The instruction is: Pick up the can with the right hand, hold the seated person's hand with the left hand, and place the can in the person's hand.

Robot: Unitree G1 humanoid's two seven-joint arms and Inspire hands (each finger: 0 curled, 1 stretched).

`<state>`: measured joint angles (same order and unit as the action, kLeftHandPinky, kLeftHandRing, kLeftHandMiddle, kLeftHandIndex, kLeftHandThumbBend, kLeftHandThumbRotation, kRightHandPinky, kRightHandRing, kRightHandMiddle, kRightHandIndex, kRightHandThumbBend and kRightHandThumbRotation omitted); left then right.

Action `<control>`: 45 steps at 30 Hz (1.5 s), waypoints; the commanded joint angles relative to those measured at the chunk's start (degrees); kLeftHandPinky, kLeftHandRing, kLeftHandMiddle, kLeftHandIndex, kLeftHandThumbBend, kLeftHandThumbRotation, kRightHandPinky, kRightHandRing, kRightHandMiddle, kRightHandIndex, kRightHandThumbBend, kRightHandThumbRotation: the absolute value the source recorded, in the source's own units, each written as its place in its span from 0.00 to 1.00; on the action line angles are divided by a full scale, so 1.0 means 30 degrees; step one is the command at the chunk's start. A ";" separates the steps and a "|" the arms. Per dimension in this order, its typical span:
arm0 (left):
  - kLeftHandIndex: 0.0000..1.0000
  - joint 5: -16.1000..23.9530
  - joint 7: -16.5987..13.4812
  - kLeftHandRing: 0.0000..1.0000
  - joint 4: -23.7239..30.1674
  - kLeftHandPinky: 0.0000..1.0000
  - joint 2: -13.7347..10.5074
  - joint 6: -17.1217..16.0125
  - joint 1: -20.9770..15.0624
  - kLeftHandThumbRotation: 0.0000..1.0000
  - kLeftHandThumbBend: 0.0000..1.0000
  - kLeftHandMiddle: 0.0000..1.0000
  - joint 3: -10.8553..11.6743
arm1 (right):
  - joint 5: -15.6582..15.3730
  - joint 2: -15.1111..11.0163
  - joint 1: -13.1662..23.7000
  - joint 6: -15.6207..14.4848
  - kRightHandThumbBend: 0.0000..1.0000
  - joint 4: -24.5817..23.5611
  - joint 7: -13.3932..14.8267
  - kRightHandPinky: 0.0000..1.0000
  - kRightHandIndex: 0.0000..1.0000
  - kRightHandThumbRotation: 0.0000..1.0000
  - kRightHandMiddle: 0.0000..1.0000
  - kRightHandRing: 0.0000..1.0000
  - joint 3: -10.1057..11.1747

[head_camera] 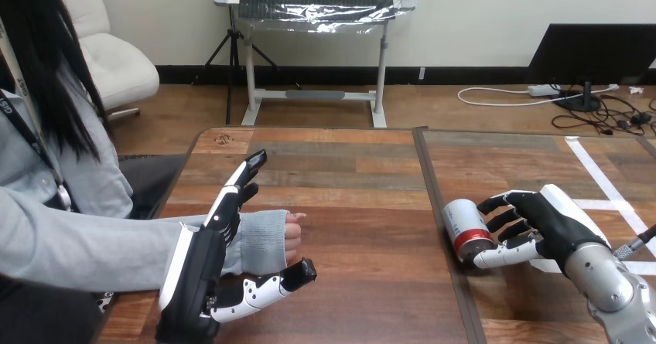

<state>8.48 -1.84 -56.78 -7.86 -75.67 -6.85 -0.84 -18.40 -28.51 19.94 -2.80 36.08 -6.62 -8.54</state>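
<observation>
A silver can [466, 226] with a red band lies on its side on the wooden table [363, 205], right of the middle seam. My right hand [553, 220] comes at it from the right, its fingers [503, 209] curled at the silver part and its thumb [503, 256] along the near side. The person's hand [292, 234], in a grey sleeve, rests loosely curled at the table's left. My left hand [193, 270] is beside its wrist, with straight fingers [236, 189] rising behind the sleeve and the thumb [267, 286] stretched out just under the person's hand.
The person sits at the left edge with a forearm [93, 243] along the table. A dark seam [437, 228] runs front to back between two table halves. White tape strips [607, 185] mark the right half.
</observation>
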 commanded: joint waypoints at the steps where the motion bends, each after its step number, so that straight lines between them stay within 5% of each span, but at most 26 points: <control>1: 0.91 -0.0133 0.0031 0.96 0.0535 0.92 0.0034 -0.0288 -0.0942 0.47 1.00 0.94 0.0191 | 0.0044 0.0157 0.1238 -0.0428 0.84 -0.1026 0.0241 0.59 0.77 0.07 0.70 0.67 0.0455; 29: 0.91 0.0282 -0.0200 0.95 0.0517 0.91 0.0030 -0.0225 -0.1093 0.48 1.00 0.94 0.0273 | -0.0491 0.0589 0.2359 -0.0923 0.86 0.0330 0.1132 0.58 0.81 0.24 0.75 0.70 0.0145; 45: 0.91 -0.0055 0.0019 0.96 0.0423 0.92 0.0087 -0.0192 -0.1130 0.47 1.00 0.94 0.0191 | -0.0911 0.0695 0.4106 -0.0667 0.85 0.3002 0.1297 0.69 0.87 0.36 0.84 0.80 -0.0094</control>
<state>8.79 -1.79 -56.78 -7.84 -75.67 -6.90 -0.85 -20.41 -26.52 25.75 -5.91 42.99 -4.45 -8.81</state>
